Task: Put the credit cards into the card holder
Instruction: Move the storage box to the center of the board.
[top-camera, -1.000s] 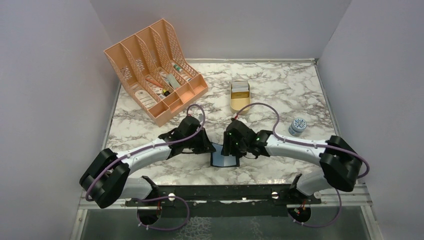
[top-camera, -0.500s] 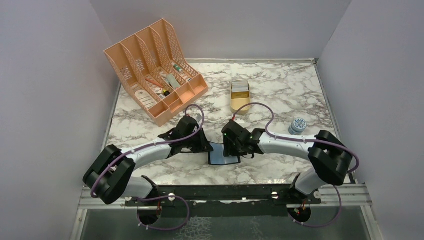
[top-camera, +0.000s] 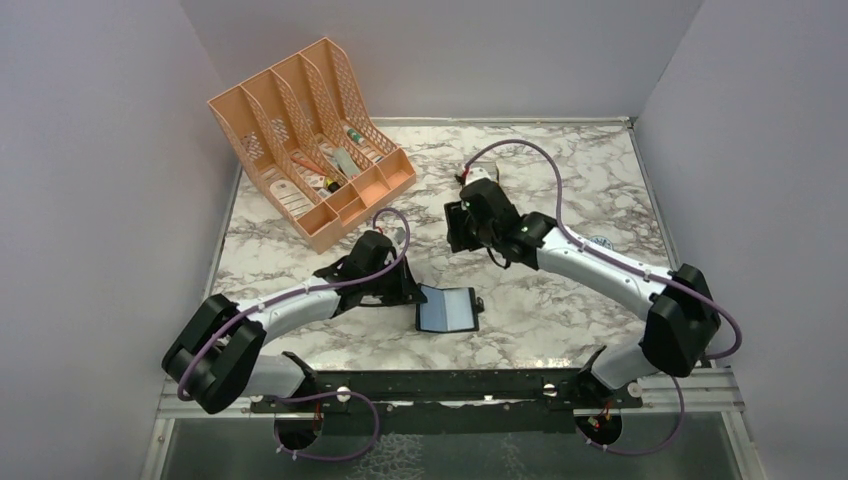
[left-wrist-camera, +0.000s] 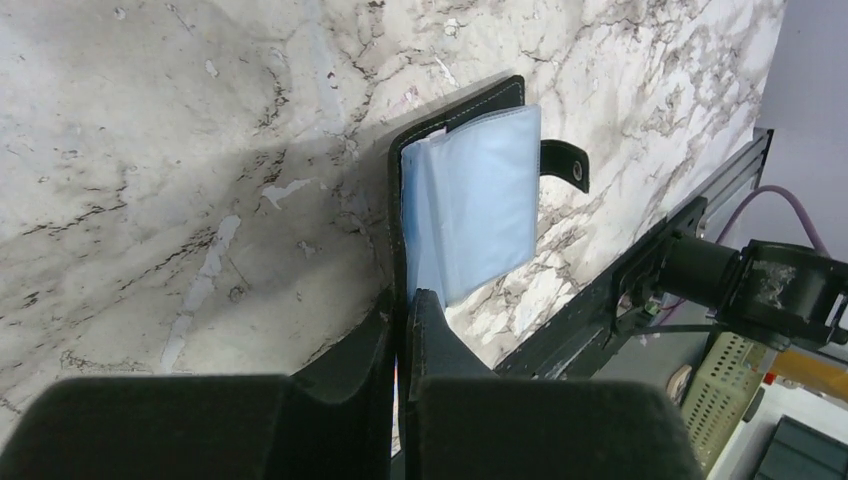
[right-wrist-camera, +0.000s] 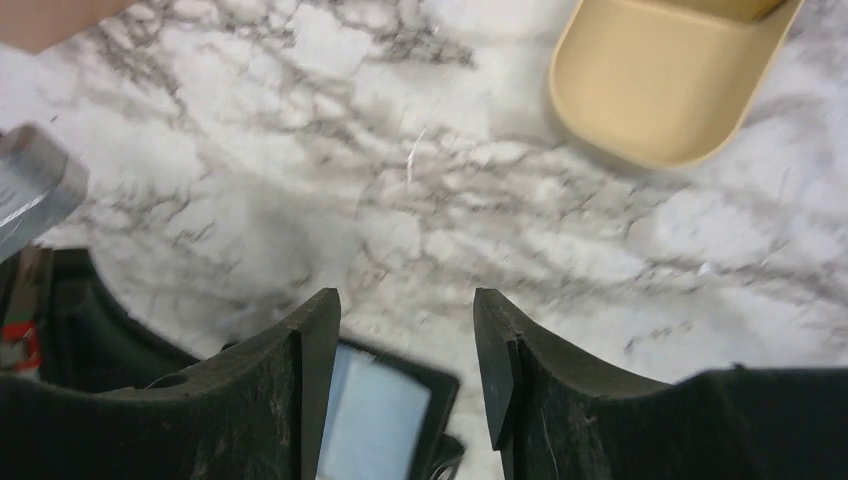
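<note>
The left end effector (left-wrist-camera: 405, 310) is pressed together, pinching the left edge of the card holder (left-wrist-camera: 465, 200), which lies open on the bench (top-camera: 600, 170) in the lower centre of the top view, its snap tab pointing right. A second ago the right end effector (top-camera: 460, 238) hung directly over the holder and hid its upper right part. It has since swung away to the upper centre of the frame, so the whole open card holder (top-camera: 448, 309) now shows. The right fingers (right-wrist-camera: 310, 370) are spread with nothing between them. In the right wrist view they hover above bare marble, with the holder's corner at the bottom edge and the gold tin (right-wrist-camera: 650, 90) at the upper right. A pale blue-grey face fills the holder's inside; whether it is one of the credit cards or a clear sleeve cannot be told. In the top view the right wrist and its purple cable cover the tin almost entirely. The peach organiser (top-camera: 310, 140) stands at the upper left, close to the left arm.
</note>
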